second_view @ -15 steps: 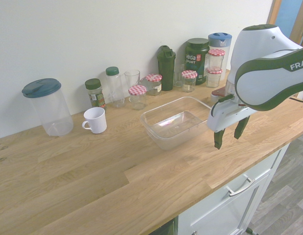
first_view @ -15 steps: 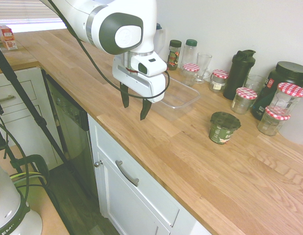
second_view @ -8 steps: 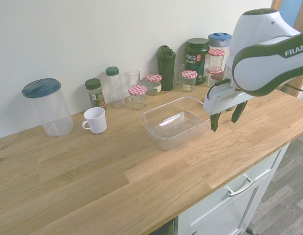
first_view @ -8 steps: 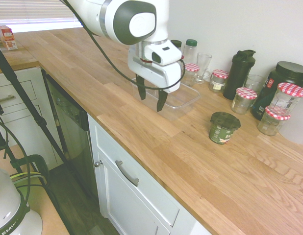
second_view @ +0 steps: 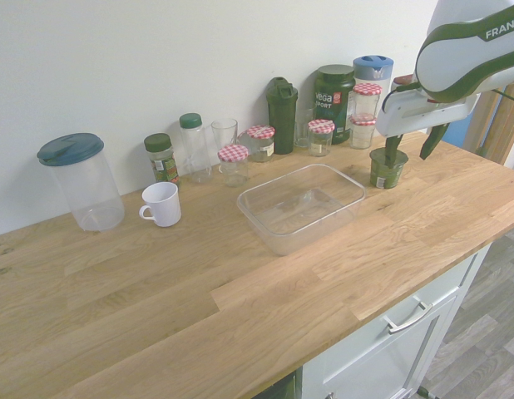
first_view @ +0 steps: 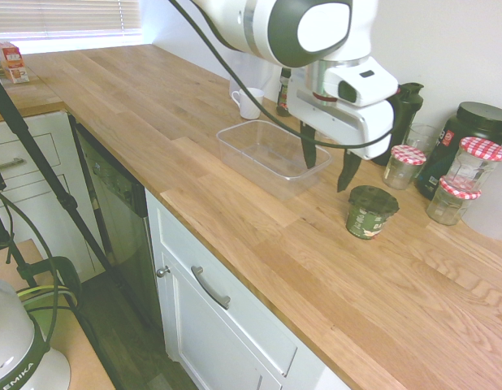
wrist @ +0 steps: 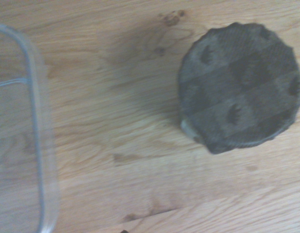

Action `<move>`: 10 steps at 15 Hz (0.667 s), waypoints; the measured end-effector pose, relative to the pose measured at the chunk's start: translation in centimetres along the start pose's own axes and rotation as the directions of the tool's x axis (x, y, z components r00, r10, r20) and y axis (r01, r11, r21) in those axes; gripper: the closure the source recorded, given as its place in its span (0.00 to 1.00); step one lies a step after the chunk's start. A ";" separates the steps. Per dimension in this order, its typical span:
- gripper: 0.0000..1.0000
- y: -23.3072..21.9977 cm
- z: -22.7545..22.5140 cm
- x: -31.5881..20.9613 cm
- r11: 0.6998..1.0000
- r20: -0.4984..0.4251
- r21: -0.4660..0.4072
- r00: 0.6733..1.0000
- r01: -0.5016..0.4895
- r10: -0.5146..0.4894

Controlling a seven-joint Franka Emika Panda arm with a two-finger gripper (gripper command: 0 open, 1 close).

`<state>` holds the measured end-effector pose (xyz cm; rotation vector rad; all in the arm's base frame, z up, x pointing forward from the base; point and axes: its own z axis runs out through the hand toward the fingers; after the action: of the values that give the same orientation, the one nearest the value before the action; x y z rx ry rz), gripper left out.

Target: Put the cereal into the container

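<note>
The cereal (first_view: pixel 370 212) is a small dark green cup with a dark crinkled lid, standing upright on the wooden counter; it also shows as the cereal (second_view: pixel 387 166) and from above as the cereal (wrist: pixel 240 86). The container (first_view: pixel 271 152) is a shallow clear tub, empty, left of the cup; container (second_view: pixel 302 204), container (wrist: pixel 24 131). My gripper (first_view: pixel 326 164) hangs open above the counter between tub and cup, close to the cup, holding nothing; gripper (second_view: pixel 410 148).
Glass jars with red-checked lids (first_view: pixel 406 166), a black shaker bottle (first_view: pixel 400 120), a dark tub (first_view: pixel 470 134) and a clear glass stand along the wall behind the cup. A white mug (second_view: pixel 161 204) and a large clear canister (second_view: pixel 80 180) stand further along.
The gripper has travelled from the counter's front edge past the tub to beside the cereal cup, staying open. Cup and tub have not moved.
</note>
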<state>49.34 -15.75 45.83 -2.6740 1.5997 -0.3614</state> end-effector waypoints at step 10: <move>0.00 0.0 6.5 2.5 0.999 0.026 0.019 0.999 -0.029 0.028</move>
<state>51.79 -18.65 39.96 -2.6277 1.6167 -0.3395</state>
